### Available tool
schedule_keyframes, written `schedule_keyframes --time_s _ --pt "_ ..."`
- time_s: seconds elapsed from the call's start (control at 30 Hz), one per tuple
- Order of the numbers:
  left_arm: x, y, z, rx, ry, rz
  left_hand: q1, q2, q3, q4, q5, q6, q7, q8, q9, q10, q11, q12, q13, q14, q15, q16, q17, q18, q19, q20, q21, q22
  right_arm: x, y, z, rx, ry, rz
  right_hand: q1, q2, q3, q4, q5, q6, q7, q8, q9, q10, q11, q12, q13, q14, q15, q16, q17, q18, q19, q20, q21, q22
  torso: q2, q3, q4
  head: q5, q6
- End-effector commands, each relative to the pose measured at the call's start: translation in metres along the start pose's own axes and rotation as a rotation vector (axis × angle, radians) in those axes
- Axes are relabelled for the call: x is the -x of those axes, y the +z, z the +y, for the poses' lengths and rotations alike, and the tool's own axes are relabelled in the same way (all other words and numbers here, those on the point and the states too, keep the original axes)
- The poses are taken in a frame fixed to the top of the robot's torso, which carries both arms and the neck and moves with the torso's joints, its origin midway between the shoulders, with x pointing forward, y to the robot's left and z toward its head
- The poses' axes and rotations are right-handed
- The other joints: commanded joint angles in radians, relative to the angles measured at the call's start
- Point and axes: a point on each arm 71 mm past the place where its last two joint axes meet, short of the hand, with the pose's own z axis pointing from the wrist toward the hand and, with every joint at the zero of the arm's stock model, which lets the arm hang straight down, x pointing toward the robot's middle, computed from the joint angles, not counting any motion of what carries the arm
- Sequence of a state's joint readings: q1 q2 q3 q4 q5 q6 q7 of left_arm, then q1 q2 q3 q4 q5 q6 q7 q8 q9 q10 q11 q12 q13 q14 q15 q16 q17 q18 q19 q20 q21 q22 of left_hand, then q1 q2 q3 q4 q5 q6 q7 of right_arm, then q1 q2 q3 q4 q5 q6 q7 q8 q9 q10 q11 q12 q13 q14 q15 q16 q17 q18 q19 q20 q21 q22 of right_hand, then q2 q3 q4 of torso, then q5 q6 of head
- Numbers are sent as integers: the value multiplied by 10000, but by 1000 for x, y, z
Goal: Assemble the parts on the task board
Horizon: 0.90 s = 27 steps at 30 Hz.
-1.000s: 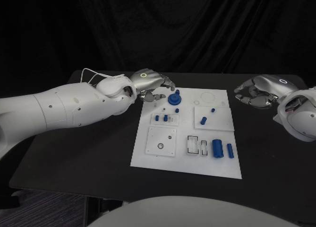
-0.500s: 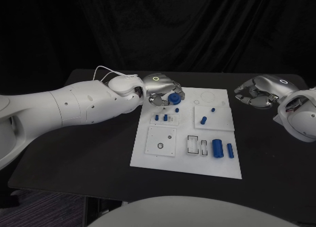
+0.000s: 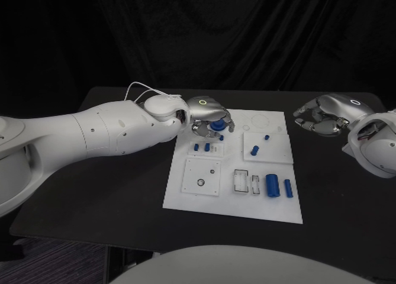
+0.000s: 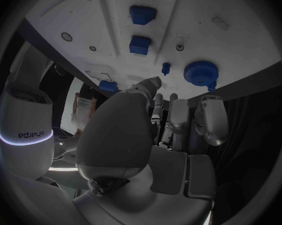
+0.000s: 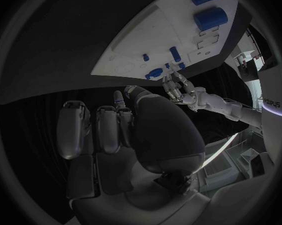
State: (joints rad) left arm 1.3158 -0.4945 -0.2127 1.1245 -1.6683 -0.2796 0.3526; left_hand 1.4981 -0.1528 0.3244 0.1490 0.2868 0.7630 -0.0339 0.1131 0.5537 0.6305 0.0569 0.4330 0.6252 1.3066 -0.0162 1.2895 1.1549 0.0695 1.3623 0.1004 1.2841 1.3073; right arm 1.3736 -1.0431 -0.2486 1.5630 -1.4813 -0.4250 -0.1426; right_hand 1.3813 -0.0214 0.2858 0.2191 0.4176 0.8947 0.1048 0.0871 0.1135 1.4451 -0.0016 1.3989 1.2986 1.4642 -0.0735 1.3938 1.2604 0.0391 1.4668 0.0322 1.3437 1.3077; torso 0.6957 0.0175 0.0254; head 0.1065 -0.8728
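The white task board (image 3: 216, 203) lies in the middle of the black table. A round blue gear-like part (image 3: 216, 125) stands near its far left corner. My left hand (image 3: 207, 115) hovers right over that part, fingers spread down around it; the left wrist view shows the gear (image 4: 200, 72) just beyond the fingertips (image 4: 155, 83), with no grip visible. A small blue peg (image 4: 166, 67) stands beside it. My right hand (image 3: 322, 116) hangs off the board's far right corner, fingers curled in and holding nothing.
Two blue cylinders (image 3: 272, 184) lie at the board's near right by a rectangular slot (image 3: 241, 181). Small blue pegs (image 3: 256, 149) stand on a raised white square, and two more (image 3: 203, 147) stand further left. A plate with a round hole (image 3: 202, 176) sits near left.
My left hand has moved right and down from behind the board's far left corner until it sits over the blue gear. The gear has stayed in place. The right hand has not moved.
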Motion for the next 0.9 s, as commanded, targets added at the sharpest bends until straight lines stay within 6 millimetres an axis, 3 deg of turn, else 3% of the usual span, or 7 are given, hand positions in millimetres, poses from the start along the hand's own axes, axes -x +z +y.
schedule_keyframes --time_s 0.03,0.53,0.9 --pt "-4 2 -2 -42 -118 475 -1 87 -46 -27 60 97 -14 -60 -33 71 0 80 30 18 23 -2 -27 -8 75 -12 46 1731 -1 -1 0 -15 19 25 -58 -55 56 15 45 81 15 -41 -15 -54 -12 -39 -568 514 28 -50 6 130 226 65 -38 1936 2 0 2 17 2" --pt "-14 6 -2 43 -257 743 83 159 66 -134 308 444 111 38 -76 165 1 376 118 -19 26 -2 -99 4 40 -19 -3 1715 -1 -1 1 -9 18 63 -74 -59 62 12 52 77 18 -49 -19 -58 -10 -44 -580 514 30 -52 1 136 218 66 -65 1928 -32 7 49 31 2" --pt "-22 9 -1 186 -344 925 134 208 181 -200 380 604 142 60 -100 102 -3 398 83 -48 20 -14 -166 -2 58 -28 28 1724 -1 -1 1 -5 15 89 -74 -59 62 12 52 77 18 -49 -19 -58 -10 -44 -580 514 30 -52 1 136 218 66 -65 1928 -39 10 34 41 2"
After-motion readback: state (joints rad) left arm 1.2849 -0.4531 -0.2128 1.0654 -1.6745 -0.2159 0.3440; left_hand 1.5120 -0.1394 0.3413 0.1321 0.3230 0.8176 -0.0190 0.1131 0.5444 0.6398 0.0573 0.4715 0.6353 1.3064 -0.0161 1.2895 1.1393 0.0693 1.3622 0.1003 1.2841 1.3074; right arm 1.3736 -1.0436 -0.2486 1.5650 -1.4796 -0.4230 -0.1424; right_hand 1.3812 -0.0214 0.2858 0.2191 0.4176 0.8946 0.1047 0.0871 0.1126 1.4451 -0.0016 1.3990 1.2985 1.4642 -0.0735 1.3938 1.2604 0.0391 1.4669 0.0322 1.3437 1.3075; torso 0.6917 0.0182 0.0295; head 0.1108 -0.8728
